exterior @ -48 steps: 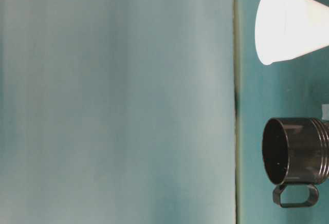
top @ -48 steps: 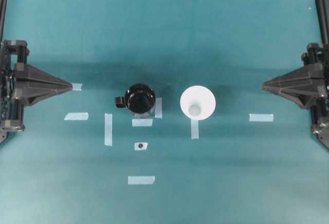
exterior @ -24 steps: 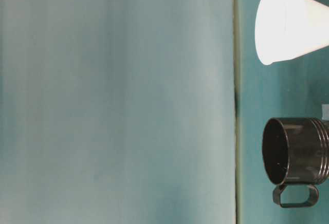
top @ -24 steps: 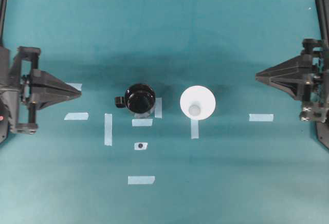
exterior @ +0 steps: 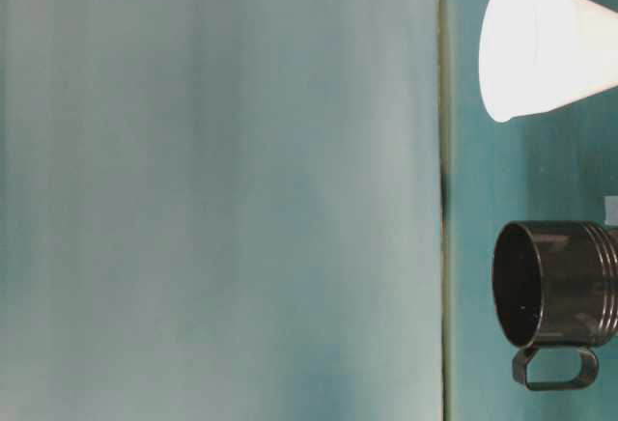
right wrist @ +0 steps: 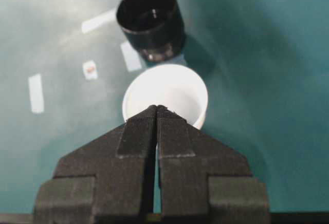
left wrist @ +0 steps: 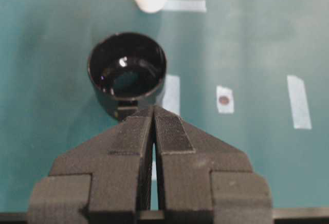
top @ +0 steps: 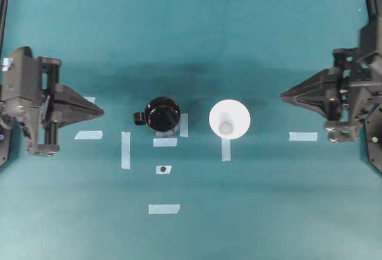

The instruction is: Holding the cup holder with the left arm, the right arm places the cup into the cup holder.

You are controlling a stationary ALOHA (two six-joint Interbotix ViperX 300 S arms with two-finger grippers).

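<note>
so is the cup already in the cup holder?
No, the cup stands on the table beside the cup holder, apart from it.

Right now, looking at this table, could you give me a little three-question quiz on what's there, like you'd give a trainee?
1. True or false: the white cup already sits inside the black cup holder.
2. Toward which hand does the holder's handle point: A) left hand B) right hand?
3. Fill in: both hands are ____ (open/shut).

Key: 1 false, they stand side by side, apart; 2 A; 3 shut, both empty.
</note>
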